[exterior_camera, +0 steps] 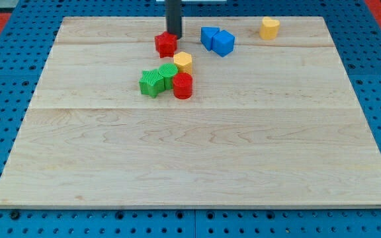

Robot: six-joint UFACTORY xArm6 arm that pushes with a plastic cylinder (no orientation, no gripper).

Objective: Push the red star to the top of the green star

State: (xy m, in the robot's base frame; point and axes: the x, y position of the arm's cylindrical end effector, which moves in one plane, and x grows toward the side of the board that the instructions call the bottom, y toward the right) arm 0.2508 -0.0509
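Note:
The red star (166,44) lies near the view's top, left of centre. My tip (174,34) stands just above and right of it, touching or nearly touching its upper edge. The green star (151,83) lies below the red star, pressed against a second green block (168,74). A red cylinder (182,86) sits right of the green blocks. A yellow block (183,62) lies between the red star and the red cylinder.
Two blue blocks (217,40) sit together right of the red star. A yellow block (269,28) lies near the view's top right. The wooden board (197,165) rests on a blue grid surface.

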